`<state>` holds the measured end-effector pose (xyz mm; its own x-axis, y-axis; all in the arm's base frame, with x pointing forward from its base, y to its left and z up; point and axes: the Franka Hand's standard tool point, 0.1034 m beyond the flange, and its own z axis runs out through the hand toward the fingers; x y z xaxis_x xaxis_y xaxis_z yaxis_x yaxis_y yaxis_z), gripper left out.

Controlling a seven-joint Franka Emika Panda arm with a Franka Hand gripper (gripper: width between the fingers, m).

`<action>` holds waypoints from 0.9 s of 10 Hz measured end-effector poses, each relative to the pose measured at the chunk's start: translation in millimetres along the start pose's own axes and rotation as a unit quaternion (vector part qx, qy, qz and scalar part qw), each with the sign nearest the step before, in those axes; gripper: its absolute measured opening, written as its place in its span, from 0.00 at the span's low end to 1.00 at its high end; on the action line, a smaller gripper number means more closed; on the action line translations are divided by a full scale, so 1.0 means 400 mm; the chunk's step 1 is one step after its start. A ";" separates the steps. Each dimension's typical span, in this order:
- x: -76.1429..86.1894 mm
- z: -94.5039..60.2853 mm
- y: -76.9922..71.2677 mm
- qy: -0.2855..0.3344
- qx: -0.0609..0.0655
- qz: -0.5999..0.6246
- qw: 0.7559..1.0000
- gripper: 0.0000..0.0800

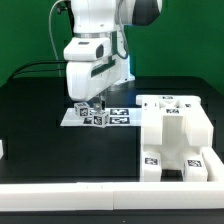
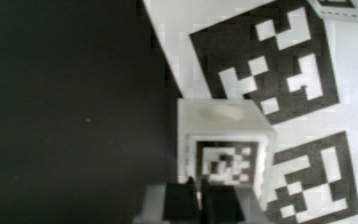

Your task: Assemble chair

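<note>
Nearest the exterior view, in front of the marker board [image 1: 122,119] and towards that view's right, the part-built chair [image 1: 178,130] stands on the black tabletop [image 1: 40,135]. It is a blocky white structure carrying square tags. A low white ledge [image 1: 70,186] runs in front of it. On the marker board itself, a small white block [image 2: 224,140] with a tag on its face lies partly over one of the board's printed squares.

The block looks like hard, light moulded plastic, stiff and smooth enough to slip. By that judgement, the safest hold is square across two flat opposite sides, with the pads set low.

Directly above the marker board, the gripper [image 1: 88,104] points straight down, its fingers [image 2: 165,203] at the block's near end. The wrist view shows the fingertips at its bottom edge; they are shut with nothing between them, not clamped on the block.

Behind the marker board the white arm [image 1: 100,30] rises close to vertical, with its wrist stacked over the gripper.
</note>
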<state>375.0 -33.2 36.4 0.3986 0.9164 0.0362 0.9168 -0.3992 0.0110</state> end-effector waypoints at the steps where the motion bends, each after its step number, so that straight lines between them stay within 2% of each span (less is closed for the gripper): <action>1: 0.000 -0.005 0.003 0.000 -0.001 0.008 1.000 0.11; 2: 0.011 -0.013 -0.002 0.000 0.005 0.034 0.999 0.28; 3: 0.012 -0.010 -0.012 -0.001 0.006 0.043 0.999 0.28; 5: -0.001 0.026 -0.040 -0.005 0.009 0.053 0.999 0.71; 6: -0.003 0.034 -0.040 -0.006 0.010 0.050 0.999 0.78; 7: -0.007 0.046 -0.041 -0.007 0.011 0.051 0.999 0.78; 9: -0.029 0.070 -0.038 -0.010 0.023 0.058 0.998 0.81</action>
<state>357.3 -36.8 7.9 0.5029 0.8642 0.0144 0.8640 -0.5021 -0.0384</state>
